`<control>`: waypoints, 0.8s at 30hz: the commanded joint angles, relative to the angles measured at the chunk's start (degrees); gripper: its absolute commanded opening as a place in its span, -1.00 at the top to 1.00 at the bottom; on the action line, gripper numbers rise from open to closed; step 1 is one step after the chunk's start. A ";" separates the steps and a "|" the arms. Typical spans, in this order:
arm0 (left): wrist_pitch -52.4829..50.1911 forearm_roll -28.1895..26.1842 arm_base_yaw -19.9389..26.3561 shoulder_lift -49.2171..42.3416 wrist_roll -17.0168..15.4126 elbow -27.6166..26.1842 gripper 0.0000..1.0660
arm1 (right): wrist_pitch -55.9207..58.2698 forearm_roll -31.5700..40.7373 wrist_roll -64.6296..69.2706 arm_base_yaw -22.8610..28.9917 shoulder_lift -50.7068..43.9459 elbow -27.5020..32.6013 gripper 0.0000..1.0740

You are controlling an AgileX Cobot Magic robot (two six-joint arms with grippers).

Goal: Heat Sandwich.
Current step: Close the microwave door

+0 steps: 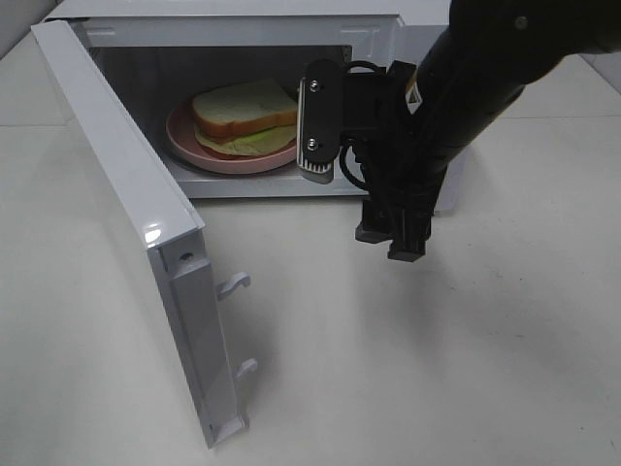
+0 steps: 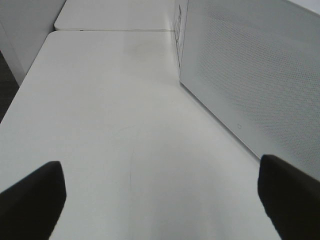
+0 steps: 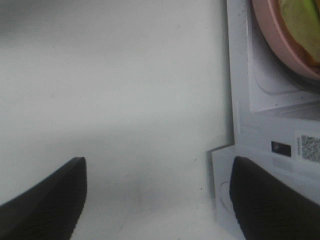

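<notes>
Sandwich (image 1: 245, 115) rests on plate (image 1: 182, 146) inside microwave (image 1: 233, 29), behind released, empty right tool (image 1: 390, 243).

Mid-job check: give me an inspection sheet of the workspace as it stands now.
Surface: white table, bare in front of the microwave.
Job's things: sandwich on pink plate inside the microwave; door swung wide open.
Clutter: nothing seen.
Grippers: left gripper open, empty, over bare table; right gripper open, empty, pointing down before the microwave opening.
Cables: black cables looped at the right arm wrist.
Surroundings: second white tabletop adjoining; dark floor past the edge.
</notes>
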 commanded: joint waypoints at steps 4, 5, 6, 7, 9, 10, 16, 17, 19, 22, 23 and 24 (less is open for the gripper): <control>-0.11 -0.17 -0.06 -1.49 -0.11 0.06 -0.83 | 1.95 0.17 6.70 0.80 -5.56 5.73 -0.42; -0.11 -0.17 -0.06 -1.49 -0.11 0.06 -0.83 | 2.52 0.17 7.45 1.09 -6.53 6.53 -0.42; -0.11 -0.17 -0.06 -1.49 -0.11 0.06 -0.83 | 2.81 0.17 8.42 1.32 -7.56 7.51 -0.42; -0.11 -0.17 -0.06 -1.49 -0.11 0.06 -0.83 | 2.98 0.17 9.28 1.60 -8.37 8.31 -0.42; -0.11 -0.17 -0.06 -1.49 -0.11 0.06 -0.83 | 3.50 0.29 11.40 1.78 -10.66 10.14 -0.42; -0.11 -0.17 -0.06 -1.49 -0.11 0.06 -0.83 | 3.72 0.52 12.49 1.83 -11.63 10.89 -0.42; -0.11 -0.17 -0.06 -1.49 -0.11 0.06 -0.83 | 7.51 0.63 22.69 2.92 -20.17 16.10 -0.42; -0.11 -0.17 -0.06 -1.49 -0.11 0.06 -0.83 | 7.51 0.63 22.69 2.92 -20.17 16.10 -0.42; -0.11 -0.17 -0.06 -1.49 -0.11 0.06 -0.83 | 9.28 0.57 25.67 2.92 -22.52 17.30 -0.42; -0.11 -0.17 -0.06 -1.49 -0.11 0.06 -0.83 | 11.75 0.57 29.39 2.92 -26.13 19.31 -0.42; -0.11 -0.17 -0.06 -1.49 -0.11 0.06 -0.83 | 12.66 0.57 30.77 2.92 -27.44 20.00 -0.42; -0.11 -0.17 -0.06 -1.49 -0.11 0.06 -0.83 | 13.52 0.52 32.03 2.92 -28.76 20.57 -0.42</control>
